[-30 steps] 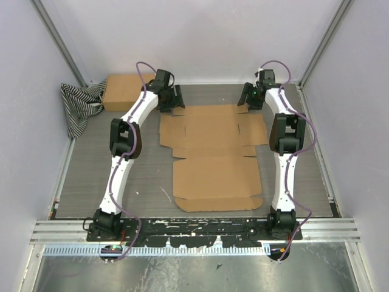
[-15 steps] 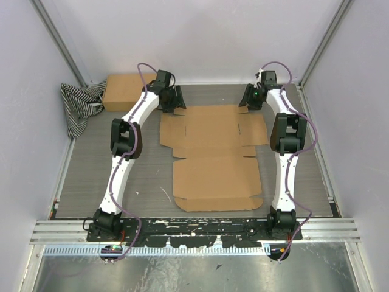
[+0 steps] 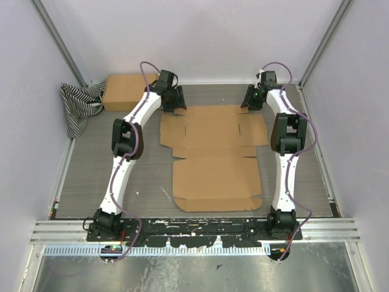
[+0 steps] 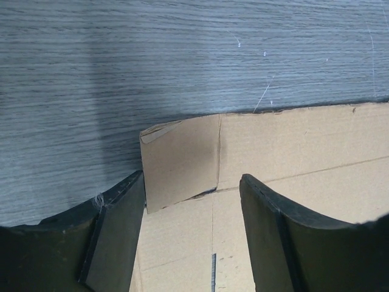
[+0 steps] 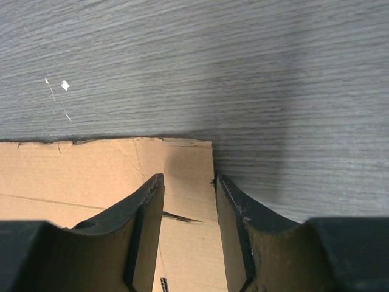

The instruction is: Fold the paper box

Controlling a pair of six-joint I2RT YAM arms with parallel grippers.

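The left gripper (image 4: 191, 225) has its two dark fingers (image 4: 115, 231) spread apart, clamping nothing. Between them lies the small corner flap (image 4: 179, 161) at the far left of the flat, plain brown die-cut cardboard mailer sheet, the paper box (image 3: 213, 158). The outer finger sits right at the flap's outer edge; whether it touches cannot be told. The flap's far corner is bent over slightly.

The right gripper (image 5: 189, 219) has a narrower gap between its jaws and also grips nothing. It sits over the sheet's far right corner flap (image 5: 182, 164), with one finger (image 5: 243, 231) at the flap's outer edge.

In both wrist views the frame cuts off the finger bases, and only the far strip of the sheet shows. From above, the wrists hide most of the jaws.

The paper box lies unfolded in the middle of the grey wood-grain table (image 3: 91, 170), lid panel nearest the arm bases. A second, assembled brown cardboard box (image 3: 124, 91) stands in the far left corner, beside a crumpled black-and-white striped cloth (image 3: 79, 106) that lies against its left end. No lettering or labels can be read anywhere.
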